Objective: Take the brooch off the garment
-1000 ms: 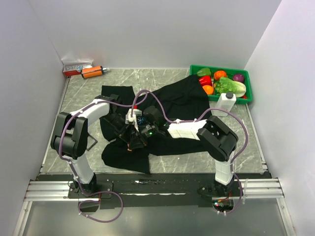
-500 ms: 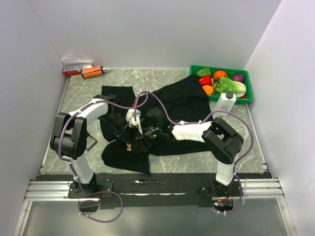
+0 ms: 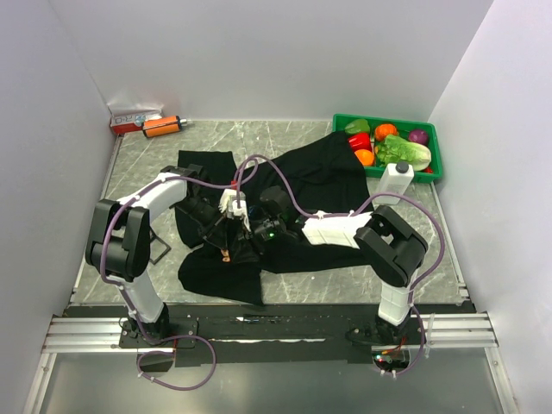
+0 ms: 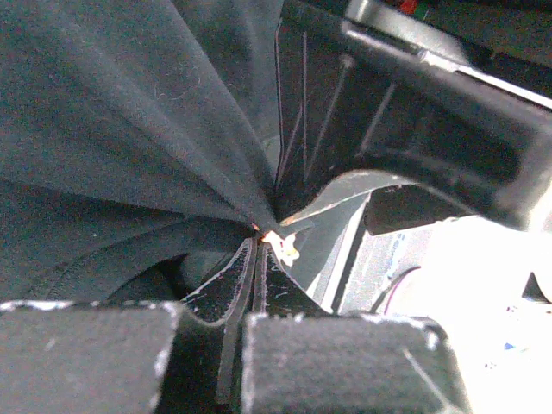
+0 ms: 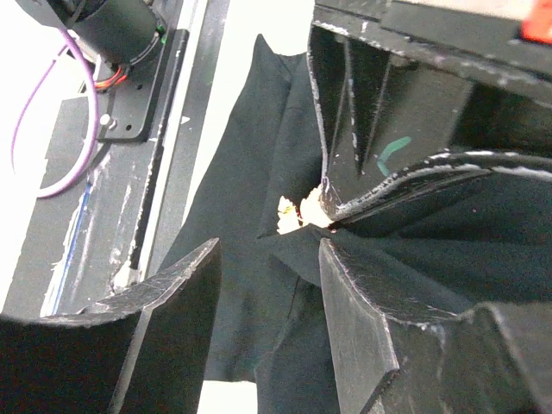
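Observation:
The black garment point(image 3: 319, 172) lies spread over the middle of the table. My left gripper point(image 3: 225, 248) is shut at its lower left part, and the cloth point(image 4: 129, 112) pulls into taut folds that meet at the fingertips point(image 4: 258, 246). The brooch point(image 4: 282, 245), a tiny pale orange bit, sticks out right at those tips. It also shows as an orange speck point(image 3: 226, 255) from above. My right gripper point(image 3: 243, 244) faces the left one closely. Its jaws point(image 5: 272, 259) stand open just below the brooch point(image 5: 297, 211), with only loose cloth point(image 5: 250, 172) between them.
A green tray point(image 3: 435, 147) of toy vegetables stands at the back right, with a white bottle point(image 3: 395, 181) in front of it. An orange cylinder point(image 3: 161, 126) and a red-and-white box point(image 3: 134, 119) lie at the back left corner. The cloth's upper right corner reaches the tray.
My right gripper's jaws have opened. Both grippers have barely moved, and the left one has stayed shut at the pinched spot.

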{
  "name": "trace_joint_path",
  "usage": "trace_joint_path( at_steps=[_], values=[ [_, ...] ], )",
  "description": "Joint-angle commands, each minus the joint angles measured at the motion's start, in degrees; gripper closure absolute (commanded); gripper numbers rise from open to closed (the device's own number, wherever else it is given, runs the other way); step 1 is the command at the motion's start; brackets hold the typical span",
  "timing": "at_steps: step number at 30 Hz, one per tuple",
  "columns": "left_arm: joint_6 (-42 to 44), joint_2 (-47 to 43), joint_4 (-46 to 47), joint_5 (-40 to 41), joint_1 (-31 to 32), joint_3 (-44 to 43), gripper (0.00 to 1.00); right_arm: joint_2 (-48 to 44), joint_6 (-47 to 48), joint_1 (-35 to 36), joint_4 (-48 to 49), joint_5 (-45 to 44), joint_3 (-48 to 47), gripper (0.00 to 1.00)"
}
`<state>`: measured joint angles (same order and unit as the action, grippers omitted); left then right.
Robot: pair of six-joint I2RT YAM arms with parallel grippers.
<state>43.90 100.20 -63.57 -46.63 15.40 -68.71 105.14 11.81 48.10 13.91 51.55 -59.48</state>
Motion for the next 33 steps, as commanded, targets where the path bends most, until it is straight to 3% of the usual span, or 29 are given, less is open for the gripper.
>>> trace_joint_path(
  at_steps=[1,17,23,33],
  values=[
    [2.51,-1.94,-2.53,-3.03,0.42,-0.02,0.99,-1.43,-3.63,-2.39,2.61,-4.27,-0.10,0.43],
    [3.03,-2.73,-4.01,-4.69,0.42,-0.90,0.99,2.60,-6.45,-2.66,1.73,-7.34,-3.71,0.41],
    [3.56,-2.82,-4.72,-6.54,0.42,-1.95,0.99,6.39,-8.56,-2.66,0.68,0.12,-6.52,0.29],
    [4.44,-1.94,-5.87,-9.52,-0.19,-3.01,0.99,7.98,-10.21,-2.39,0.22,-0.04,-6.44,0.35]
  ],
)
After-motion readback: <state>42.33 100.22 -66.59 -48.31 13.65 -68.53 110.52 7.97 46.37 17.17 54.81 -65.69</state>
